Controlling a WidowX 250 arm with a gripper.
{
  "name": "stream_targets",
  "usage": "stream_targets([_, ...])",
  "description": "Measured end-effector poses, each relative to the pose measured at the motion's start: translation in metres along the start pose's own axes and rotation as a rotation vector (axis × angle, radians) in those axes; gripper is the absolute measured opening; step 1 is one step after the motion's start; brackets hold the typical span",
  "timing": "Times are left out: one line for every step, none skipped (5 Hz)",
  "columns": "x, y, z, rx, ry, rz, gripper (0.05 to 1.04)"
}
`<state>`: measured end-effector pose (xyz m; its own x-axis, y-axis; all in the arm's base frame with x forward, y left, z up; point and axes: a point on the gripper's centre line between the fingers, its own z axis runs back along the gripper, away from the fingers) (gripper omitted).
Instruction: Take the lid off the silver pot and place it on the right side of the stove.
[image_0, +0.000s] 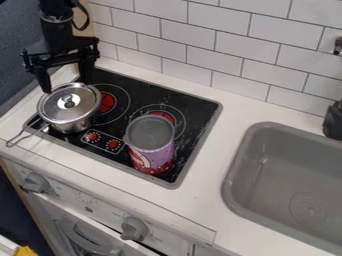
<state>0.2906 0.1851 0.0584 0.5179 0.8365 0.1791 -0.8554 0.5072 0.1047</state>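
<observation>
The claw (67, 86), fingers wide apart, hangs by the far edge of the lid (55, 106), which sits on the pot (69, 125). Best to centre over the knob (69, 101), pinch squarely, lift straight up – then carry it high past the can (155, 156) to the stove's (198, 111) right side.
</observation>
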Motion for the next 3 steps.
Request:
stream_targets([0.005, 0.000, -0.013, 0.011, -0.012, 0.005, 1.000])
stream_targets([0.008, -0.002, -0.025, 0.029, -0.004, 0.002, 1.000])
stream_targets([0.009, -0.002, -0.032, 0.047, 0.002, -0.008, 1.000])
